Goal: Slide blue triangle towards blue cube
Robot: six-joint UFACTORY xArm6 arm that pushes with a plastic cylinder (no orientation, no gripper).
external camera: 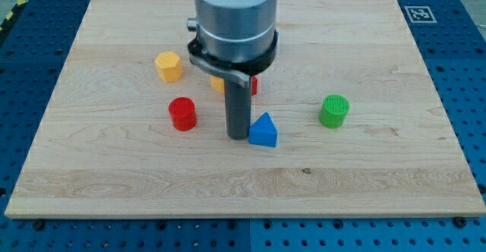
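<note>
- Our tip (pixel 238 136) holds nothing — a bare rod, just left of the blue triangle (pixel 263 130), mid-board.
- Blue cube: we cannot see it.
- Red cylinder (pixel 182 114) lies left; green cylinder (pixel 334 111) toward the right edge.

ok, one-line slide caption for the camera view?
Rod tip touching the left side of the blue triangle on the wooden board; red cylinder left, green cylinder right; no blue cube visible.
</note>
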